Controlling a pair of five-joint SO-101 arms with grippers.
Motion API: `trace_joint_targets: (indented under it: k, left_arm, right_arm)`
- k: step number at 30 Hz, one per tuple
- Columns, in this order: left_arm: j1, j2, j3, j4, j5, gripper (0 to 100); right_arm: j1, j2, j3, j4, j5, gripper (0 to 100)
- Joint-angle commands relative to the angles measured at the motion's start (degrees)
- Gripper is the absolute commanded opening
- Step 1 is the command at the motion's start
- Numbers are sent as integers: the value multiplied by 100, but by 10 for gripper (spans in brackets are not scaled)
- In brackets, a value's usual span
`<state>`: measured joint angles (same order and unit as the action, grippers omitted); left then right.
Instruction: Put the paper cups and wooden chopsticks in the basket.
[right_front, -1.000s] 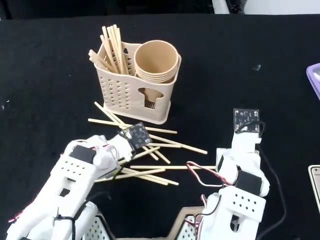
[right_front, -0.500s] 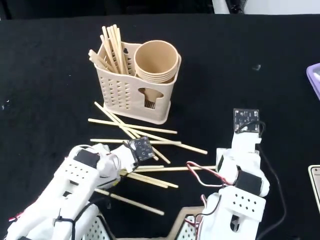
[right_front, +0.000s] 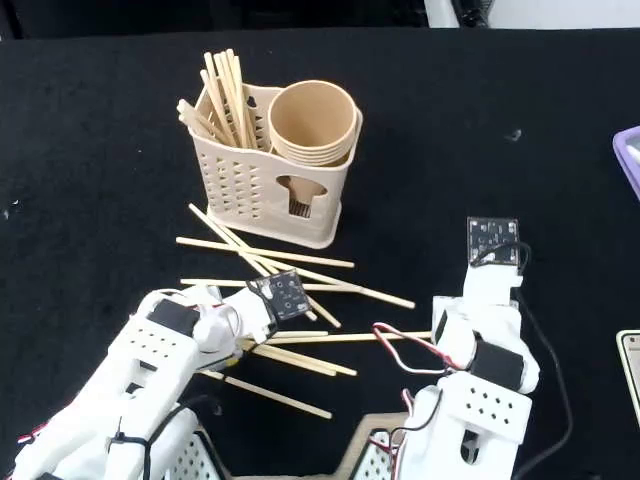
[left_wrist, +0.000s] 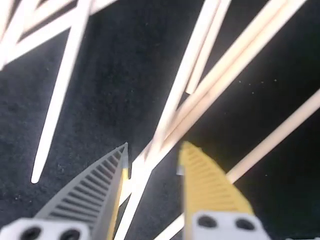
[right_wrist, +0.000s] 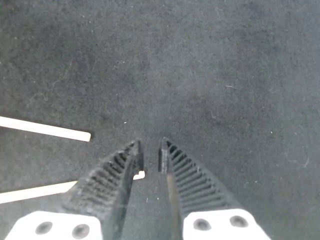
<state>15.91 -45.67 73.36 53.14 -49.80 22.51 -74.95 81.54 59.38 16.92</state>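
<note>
Loose chopsticks (left_wrist: 176, 102) pass between left hand (left_wrist: 154, 146), fingers (left_wrist: 205, 185) parted.

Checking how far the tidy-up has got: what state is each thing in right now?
basket: upright, partly filled.
paper cups: stacked upright inside the basket.
chopsticks in basket: standing on end, leaning.
loose chopsticks: lying scattered on the table.
left gripper: open, astride loose chopsticks.
right gripper: shut, empty.
</note>
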Motion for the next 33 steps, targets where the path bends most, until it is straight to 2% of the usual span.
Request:
trace_joint_targets:
  k: [1,4,8,15,24,28,30,33]
  left_arm:
    - [268,-18,-4,70,-35,25]
    - [497,-79,-75,642,-26,30]
    - [752,-79,-136,1002,0,30]
    - [743,-79,-602,1688,0,30]
    - [769,-79,-831,1776,-44,30]
    - [796,-79,-1305,2602,-79,30]
    - [875,-79,-1464,3007,-396,30]
    - [1130,-79,-1332,3270,-589,30]
  right_arm:
    - [-97,-145,-13,-105,-53,70]
    - [-97,-145,-13,-105,-53,70]
    - [-97,-145,-13,-105,-53,70]
    - [-97,-145,-13,-114,-53,70]
    - [-97,-145,-4,-105,-53,70]
    - [-97,-145,-4,-114,-53,70]
    - [-97,-145,-4,-114,-53,70]
    - [-97,-145,-13,-105,-53,70]
